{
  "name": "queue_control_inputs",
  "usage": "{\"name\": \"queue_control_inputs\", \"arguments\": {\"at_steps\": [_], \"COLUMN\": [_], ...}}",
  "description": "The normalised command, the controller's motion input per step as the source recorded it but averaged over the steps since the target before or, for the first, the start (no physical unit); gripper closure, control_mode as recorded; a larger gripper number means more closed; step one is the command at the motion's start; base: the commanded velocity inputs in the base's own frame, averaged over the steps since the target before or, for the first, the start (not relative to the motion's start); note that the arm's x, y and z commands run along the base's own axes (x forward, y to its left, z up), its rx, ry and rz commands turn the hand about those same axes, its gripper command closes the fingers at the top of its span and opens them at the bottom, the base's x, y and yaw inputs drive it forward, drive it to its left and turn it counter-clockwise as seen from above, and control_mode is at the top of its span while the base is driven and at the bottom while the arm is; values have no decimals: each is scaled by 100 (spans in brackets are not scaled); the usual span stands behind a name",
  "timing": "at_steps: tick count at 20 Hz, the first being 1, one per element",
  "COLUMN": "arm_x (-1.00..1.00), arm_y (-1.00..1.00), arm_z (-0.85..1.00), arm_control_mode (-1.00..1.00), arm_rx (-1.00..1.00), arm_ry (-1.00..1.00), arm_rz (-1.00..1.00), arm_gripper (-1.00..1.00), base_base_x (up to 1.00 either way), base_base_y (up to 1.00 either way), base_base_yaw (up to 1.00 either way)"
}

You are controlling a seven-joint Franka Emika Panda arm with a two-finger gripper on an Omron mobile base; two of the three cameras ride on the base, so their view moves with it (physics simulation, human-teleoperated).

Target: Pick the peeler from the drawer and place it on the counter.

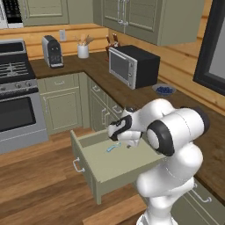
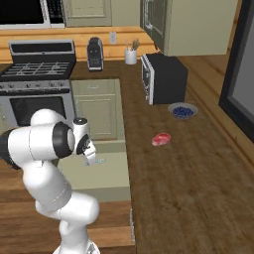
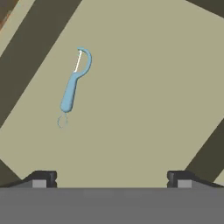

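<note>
The wide sage-green drawer point(image 1: 110, 169) stands pulled out below the dark wood counter point(image 1: 132, 94). The peeler point(image 1: 113, 147), light blue with a pale blade, lies flat on the drawer floor point(image 3: 144, 109) near its back. My gripper point(image 1: 125, 144) hangs just above the drawer, pointing down, a little to the right of the peeler. In the hand view the peeler point(image 3: 74, 83) lies up and to the left, well ahead of the fingertips point(image 3: 41, 178). The gripper point(image 3: 111, 179) is open and holds nothing. From the right base the peeler point(image 2: 97, 160) shows beside the gripper point(image 2: 90, 158).
On the counter point(image 2: 163, 188) lie a red-pink piece of meat point(image 2: 161, 139) and a bowl of blueberries point(image 2: 182, 111), with a microwave point(image 2: 163, 78) behind. A stove point(image 1: 15, 96) stands at the left. The drawer's walls point(image 1: 81, 154) ring the peeler.
</note>
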Motion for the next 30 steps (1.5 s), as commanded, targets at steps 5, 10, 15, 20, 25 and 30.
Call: {"name": "queue_control_inputs", "arguments": {"at_steps": [5, 10, 15, 20, 25, 30], "arm_x": [46, 48, 18, 6, 12, 28], "arm_y": [24, 5, -3, -2, 0, 7], "arm_z": [-5, -15, -45, -49, -57, -47], "arm_control_mode": [-100, -100, -100, -100, -100, -100], "arm_rx": [-4, -2, 0, 0, 0, 0], "arm_ry": [24, 13, 0, 0, 0, -3], "arm_rz": [-7, -5, 0, 0, 0, 0], "arm_gripper": [-100, -100, -100, -100, -100, -100], "base_base_x": [0, 0, 0, 0, 0, 0], "base_base_y": [0, 0, 0, 0, 0, 0], "base_base_yaw": [0, 0, 0, 0, 0, 0]}}
